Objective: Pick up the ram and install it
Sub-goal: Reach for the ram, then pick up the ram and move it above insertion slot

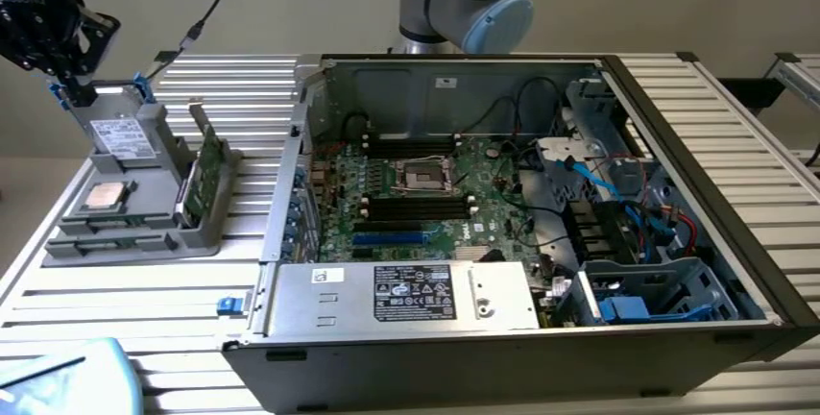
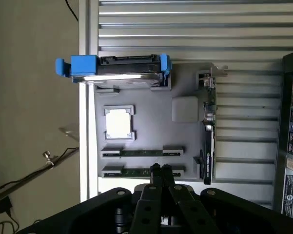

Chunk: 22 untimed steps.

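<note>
Directly below your wrist, the claw (image 2: 161, 170) is pressed together and holds nothing. It hangs over the ram (image 2: 136, 172), which sits on edge in the grey tray (image 2: 146, 109). Pick-up step, in my judgement, is not yet begun: a grasp needs the claw spread to straddle the stick. Farther off, the open computer case (image 1: 717, 213) stands beside the tray.

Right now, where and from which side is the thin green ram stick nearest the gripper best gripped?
Take the thin green ram stick at mid-length, pinching its flat faces from straight above: it stands on edge between grey end holders, so likely just its top edge is free.
</note>
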Each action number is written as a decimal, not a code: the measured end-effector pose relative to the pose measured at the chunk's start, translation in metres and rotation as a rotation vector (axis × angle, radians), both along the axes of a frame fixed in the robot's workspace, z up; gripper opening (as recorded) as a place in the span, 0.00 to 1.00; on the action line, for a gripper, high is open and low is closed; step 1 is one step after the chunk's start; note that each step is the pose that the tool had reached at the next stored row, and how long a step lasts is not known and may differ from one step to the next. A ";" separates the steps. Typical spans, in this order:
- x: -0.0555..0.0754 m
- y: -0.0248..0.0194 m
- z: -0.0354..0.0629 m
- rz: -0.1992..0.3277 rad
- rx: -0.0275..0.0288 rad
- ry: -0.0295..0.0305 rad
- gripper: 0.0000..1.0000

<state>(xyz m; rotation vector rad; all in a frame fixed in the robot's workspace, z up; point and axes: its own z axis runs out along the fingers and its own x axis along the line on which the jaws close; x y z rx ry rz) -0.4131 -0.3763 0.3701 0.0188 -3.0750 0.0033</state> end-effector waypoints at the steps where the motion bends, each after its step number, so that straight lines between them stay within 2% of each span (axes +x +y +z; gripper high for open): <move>1: -0.003 -0.0002 0.0000 0.001 -0.0001 -0.0001 0.11; 17: -0.005 -0.0003 0.0001 0.004 -0.0001 0.0000 0.11; 22: -0.005 -0.0003 -0.0001 0.083 0.0000 -0.0003 0.11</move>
